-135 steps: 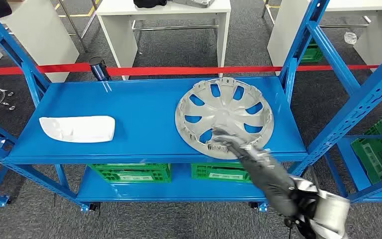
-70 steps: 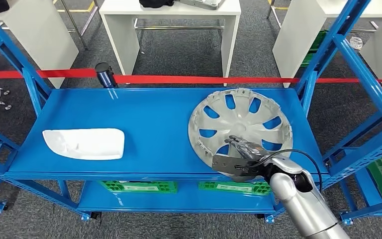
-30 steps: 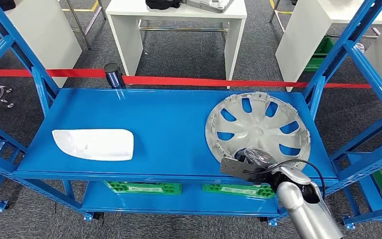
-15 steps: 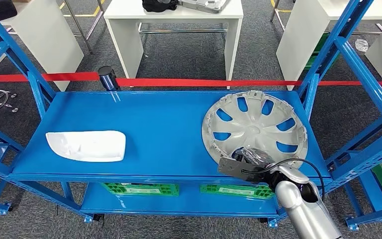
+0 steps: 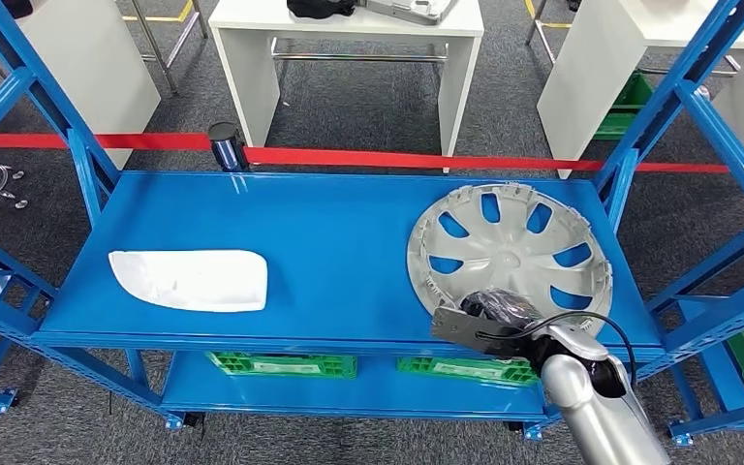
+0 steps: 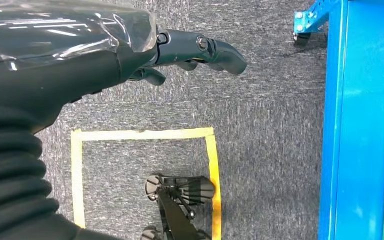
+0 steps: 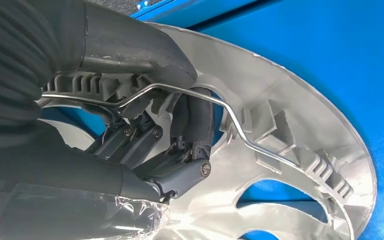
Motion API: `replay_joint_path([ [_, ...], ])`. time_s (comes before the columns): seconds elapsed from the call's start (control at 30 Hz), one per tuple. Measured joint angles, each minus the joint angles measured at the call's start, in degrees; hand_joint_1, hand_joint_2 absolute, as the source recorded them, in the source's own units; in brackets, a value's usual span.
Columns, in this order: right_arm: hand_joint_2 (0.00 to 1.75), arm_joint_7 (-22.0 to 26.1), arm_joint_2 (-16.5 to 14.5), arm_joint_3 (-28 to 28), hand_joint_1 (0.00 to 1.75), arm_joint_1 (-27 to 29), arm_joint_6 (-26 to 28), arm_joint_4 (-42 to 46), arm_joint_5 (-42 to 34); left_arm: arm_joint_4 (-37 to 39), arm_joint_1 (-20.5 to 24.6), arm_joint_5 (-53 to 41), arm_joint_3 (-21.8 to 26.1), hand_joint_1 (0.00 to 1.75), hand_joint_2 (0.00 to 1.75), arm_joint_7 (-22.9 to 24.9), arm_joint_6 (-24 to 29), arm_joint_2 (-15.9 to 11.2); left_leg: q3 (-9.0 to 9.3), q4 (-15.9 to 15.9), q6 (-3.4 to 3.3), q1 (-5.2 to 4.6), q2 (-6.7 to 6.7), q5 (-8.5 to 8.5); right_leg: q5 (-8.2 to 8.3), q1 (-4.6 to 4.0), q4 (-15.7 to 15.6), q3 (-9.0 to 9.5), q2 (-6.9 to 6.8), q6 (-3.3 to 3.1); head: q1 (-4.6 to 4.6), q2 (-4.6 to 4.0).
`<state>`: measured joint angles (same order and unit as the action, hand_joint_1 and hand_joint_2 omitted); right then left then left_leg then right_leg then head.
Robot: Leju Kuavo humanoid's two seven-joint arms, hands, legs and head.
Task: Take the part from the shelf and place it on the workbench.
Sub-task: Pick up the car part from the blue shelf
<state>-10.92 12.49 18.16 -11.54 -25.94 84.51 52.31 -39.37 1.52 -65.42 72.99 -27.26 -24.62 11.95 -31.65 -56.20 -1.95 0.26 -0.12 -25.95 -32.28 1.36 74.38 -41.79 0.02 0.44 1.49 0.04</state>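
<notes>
1. You see the round, ribbed silver hubcap (image 5: 510, 254) flat on the blue metal shelf (image 5: 329, 242), at its right end.
2. Your right robot hand (image 5: 497, 312) grips the hubcap's near rim, thumb (image 7: 130, 47) over the edge; the left robot hand (image 6: 180, 50) hangs loosely spread, holding nothing.

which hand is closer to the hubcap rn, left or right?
Right. The right hand grips the hubcap at its near rim on the shelf. The left hand hangs over the floor, beside the shelf.

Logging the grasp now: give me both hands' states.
Left hand: open, holding nothing.
Right hand: fingers grip the hubcap at its near rim.
</notes>
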Motion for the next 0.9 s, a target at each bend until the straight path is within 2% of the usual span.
replay_joint_path([
  [0.03,1.75,0.05,0.02,0.00,1.75,0.02,0.01,-0.02,-0.04,0.00,-0.01,0.00,-0.03,0.00,1.75,0.00,-0.01,0.01,0.07,-0.02,0.04,-0.03,-0.02,-0.04,0.66,0.01,-0.93,0.45,-0.01,0.39,-0.01,0.00],
  [0.1,1.75,0.59,0.02,0.00,1.75,0.02,0.36,-0.03,-0.53,0.01,-0.01,0.01,-0.10,0.00,1.75,0.00,0.01,0.03,0.30,-0.11,0.29,-0.05,-0.10,-0.23,3.62,0.04,-8.37,4.10,-0.04,1.18,-0.06,0.00],
  [0.13,1.75,1.25,-0.07,-0.03,1.75,0.02,0.91,-0.03,-1.19,0.01,0.00,0.06,-0.13,0.00,1.75,0.00,0.07,0.04,0.27,-0.35,0.55,-0.21,-0.13,-0.44,4.99,0.00,-12.33,6.07,-0.03,1.22,-0.09,0.00],
  [0.17,1.75,2.25,-0.29,-0.18,1.75,0.06,1.73,-0.03,-2.41,0.00,-0.01,0.20,-0.11,0.00,1.75,-0.02,0.20,0.03,0.17,-0.56,0.80,-0.34,-0.14,-0.61,5.89,-0.05,-15.03,7.39,-0.02,1.03,-0.08,0.00],
  [0.2,1.75,3.56,-0.60,-0.48,1.75,0.15,2.68,-0.01,-4.29,-0.01,-0.04,0.41,-0.08,0.00,1.75,-0.08,0.29,0.02,0.03,-0.75,1.04,-0.45,-0.14,-0.73,6.29,-0.17,-16.34,7.99,0.01,0.68,-0.05,0.00],
  [0.3,1.75,9.12,-1.49,-2.00,1.75,0.69,5.30,1.07,-14.22,-0.18,-0.30,1.92,0.31,0.00,1.75,-0.95,-0.80,0.08,-0.33,-1.22,1.82,-0.18,-0.10,-1.13,6.54,-0.24,-16.63,8.00,0.11,-0.32,-0.01,0.00],
  [0.33,1.75,11.32,-1.73,-2.44,1.75,0.80,5.98,1.89,-18.38,-0.45,-0.36,2.77,0.61,0.00,1.75,-1.25,-1.60,0.19,-0.80,-2.28,2.15,-0.04,-0.07,-1.91,6.58,-0.15,-16.70,8.06,0.15,-0.64,0.04,0.00],
  [0.37,1.75,13.54,-2.04,-2.79,1.75,0.85,6.56,2.93,-22.70,-0.89,-0.36,3.65,1.02,0.00,1.75,-1.33,-2.36,0.38,-1.82,-4.50,2.50,0.09,-0.04,-3.24,6.61,-0.03,-16.76,8.12,0.18,-0.89,0.09,0.00],
  [0.43,1.75,17.09,-2.83,-3.07,1.75,0.83,7.23,5.13,-30.50,-2.46,-0.29,5.11,2.13,0.00,1.75,-0.71,-3.75,1.12,-5.38,-11.93,3.00,0.28,0.01,-6.74,6.55,-0.11,-16.75,8.17,0.24,-1.18,0.20,0.00],
  [0.47,1.75,18.40,-3.20,-3.07,1.75,0.83,7.42,6.27,-33.91,-3.59,-0.26,5.58,2.72,0.00,1.75,-0.11,-4.41,1.70,-7.23,-15.49,3.13,0.34,0.01,-7.95,6.53,-0.17,-16.73,8.17,0.26,-1.21,0.20,0.00],
  [0.5,1.75,19.58,-3.51,-3.03,1.75,0.83,7.55,7.38,-37.02,-4.93,-0.29,5.95,3.29,0.00,1.75,0.62,-5.04,2.34,-8.41,-17.49,3.17,0.37,0.01,-8.23,6.51,-0.22,-16.72,8.18,0.26,-1.22,0.20,0.00],
  [0.53,1.75,20.87,-3.77,-2.99,1.75,0.83,7.68,8.57,-40.20,-6.39,-0.35,6.35,3.87,0.00,1.75,1.37,-5.54,3.02,-8.56,-17.27,3.10,0.38,0.01,-7.43,6.50,-0.27,-16.72,8.20,0.27,-1.23,0.20,0.00],
  [0.57,1.75,22.23,-4.07,-2.97,1.75,0.80,7.87,9.97,-43.57,-7.83,-0.41,6.84,4.35,0.00,1.75,2.06,-5.86,3.69,-7.56,-14.76,2.92,0.36,0.01,-5.69,6.48,-0.33,-16.72,8.24,0.28,-1.23,0.20,0.00],
  [0.63,1.75,24.61,-4.80,-2.96,1.75,0.69,8.22,13.45,-50.36,-10.40,-0.55,8.13,5.03,0.00,1.75,3.23,-5.99,4.71,-3.75,-6.63,2.19,0.15,0.01,-1.88,6.47,-0.52,-16.73,8.29,0.31,-1.19,0.17,0.00],
  [0.67,1.75,25.36,-5.15,-2.94,1.75,0.66,8.27,15.40,-53.43,-11.51,-0.62,8.97,5.16,0.00,1.75,3.70,-5.94,5.13,-2.27,-3.51,1.82,-0.02,0.02,-0.83,6.47,-0.63,-16.72,8.24,0.30,-1.13,0.16,0.00],
  [0.7,1.75,25.86,-5.40,-2.91,1.75,0.71,8.12,17.16,-55.92,-12.51,-0.72,9.88,5.20,0.00,1.75,4.16,-5.80,5.44,-1.45,-1.77,1.54,-0.22,0.02,-0.47,6.47,-0.71,-16.72,8.17,0.28,-1.02,0.17,0.00],
  [0.77,1.75,26.55,-5.63,-2.80,1.75,1.11,7.47,19.92,-59.40,-14.18,-1.14,11.74,5.08,0.00,1.75,5.10,-5.42,6.02,-1.29,-1.11,1.17,-0.47,0.02,-0.53,6.55,-0.76,-16.86,8.08,0.18,-0.59,0.16,0.00],
  [0.83,1.75,26.95,-5.73,-2.74,1.75,1.45,6.74,22.12,-61.04,-15.51,-1.83,13.60,4.56,0.00,1.75,6.09,-4.87,6.55,-0.83,-0.31,0.61,-0.28,0.07,-0.02,6.05,-0.71,-16.30,7.65,0.11,-0.26,0.11,0.00],
  [0.87,1.75,27.15,-5.77,-2.73,1.75,1.48,6.43,23.14,-61.67,-16.10,-2.14,14.56,4.14,0.00,1.75,6.56,-4.58,6.78,-0.62,0.09,0.33,-0.15,0.10,0.27,5.11,-0.71,-14.68,6.86,0.11,-0.29,0.09,0.00],
  [0.9,1.75,27.35,-5.81,-2.73,1.75,1.51,6.09,24.02,-62.36,-16.59,-2.45,15.54,3.62,0.00,1.75,7.04,-4.29,7.01,-0.46,0.34,0.17,-0.06,0.11,0.47,3.68,-0.67,-11.80,5.52,0.10,-0.47,0.05,0.00],
])
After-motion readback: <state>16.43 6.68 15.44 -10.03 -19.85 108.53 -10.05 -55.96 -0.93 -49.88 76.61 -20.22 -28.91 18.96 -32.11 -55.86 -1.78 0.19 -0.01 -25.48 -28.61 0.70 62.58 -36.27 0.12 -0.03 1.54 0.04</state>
